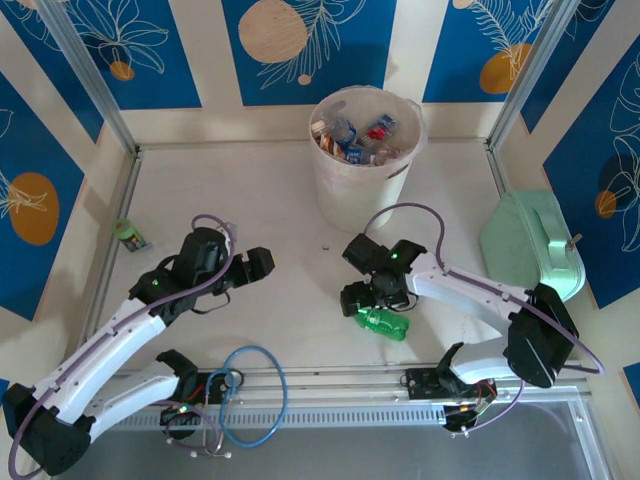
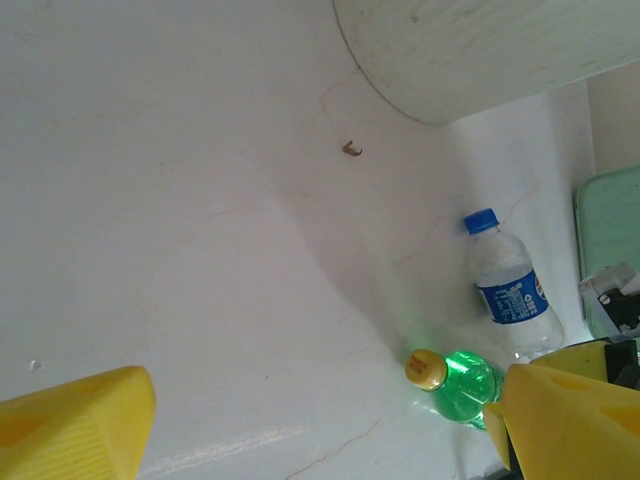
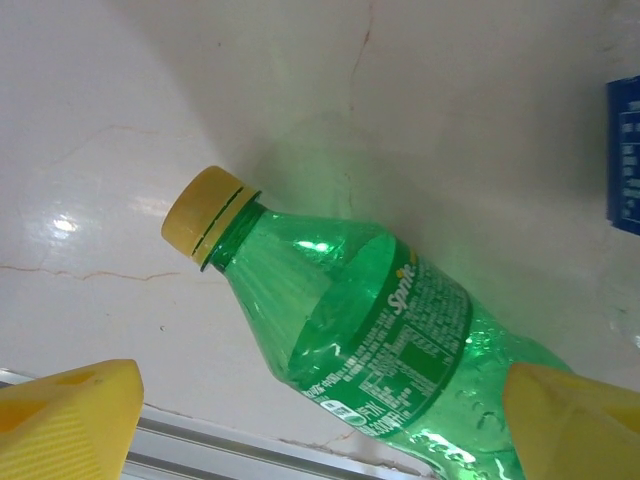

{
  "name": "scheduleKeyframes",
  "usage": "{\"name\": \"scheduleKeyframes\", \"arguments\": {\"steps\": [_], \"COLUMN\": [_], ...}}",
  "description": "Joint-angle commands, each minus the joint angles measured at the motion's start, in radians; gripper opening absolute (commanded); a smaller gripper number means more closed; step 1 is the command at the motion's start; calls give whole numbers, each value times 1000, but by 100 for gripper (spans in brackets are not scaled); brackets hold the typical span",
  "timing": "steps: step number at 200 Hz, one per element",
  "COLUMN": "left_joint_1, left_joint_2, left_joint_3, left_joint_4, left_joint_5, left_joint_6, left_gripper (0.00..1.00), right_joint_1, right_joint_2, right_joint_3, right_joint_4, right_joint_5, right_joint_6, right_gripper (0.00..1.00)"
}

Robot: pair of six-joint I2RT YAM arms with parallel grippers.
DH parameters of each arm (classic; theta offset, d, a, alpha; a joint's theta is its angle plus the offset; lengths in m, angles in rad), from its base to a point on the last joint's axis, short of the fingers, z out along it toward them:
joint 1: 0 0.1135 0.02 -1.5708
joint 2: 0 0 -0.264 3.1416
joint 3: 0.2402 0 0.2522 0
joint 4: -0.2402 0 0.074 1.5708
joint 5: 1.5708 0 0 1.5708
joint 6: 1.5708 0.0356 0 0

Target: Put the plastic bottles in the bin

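Poised low over the green bottle (image 3: 380, 330) with the right claw (image 3: 322, 415), spread wide, gripping nothing. Lying flat by the front rail, cap towards one finger, base by the other, nearly along the closing line. Probably calls for a wrist turn. Farther off with the left claw (image 1: 262, 262), wide and empty too. Well short of the bin (image 1: 350, 205).

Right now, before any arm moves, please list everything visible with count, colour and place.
bin: one, pale pink-beige, far centre.
bottles in bin: several, mixed labels, heaped to rim.
green bottle: one, yellow cap, lying right of centre.
clear bottle: one, blue cap, lying beside it.
small green bottle: one, by left wall.
mint-green box: one, right edge.
blue cable: one, looped, near edge.
left gripper: yellow fingers, open, above bare table.
right gripper: yellow fingers, open, astride green bottle.
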Motion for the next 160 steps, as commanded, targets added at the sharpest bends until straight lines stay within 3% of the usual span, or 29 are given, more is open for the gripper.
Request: {"name": "scheduleKeyframes", "arguments": {"steps": [1, 75, 160], "left_joint_1": [13, 14, 14], "left_joint_2": [-9, -11, -6], "left_joint_3": [-9, -7, -2], "left_joint_4": [12, 5, 7], "left_joint_5": [18, 15, 16], "left_joint_6": [-16, -13, -10], "left_gripper": [89, 89, 90], "right_joint_1": [30, 67, 54], "right_joint_2": [48, 224, 308], "right_joint_3": [13, 59, 73], "right_joint_4": [-23, -65, -14], "right_joint_5": [0, 66, 3], "right_joint_6": [-12, 6, -6], "right_gripper": [93, 89, 76]}}
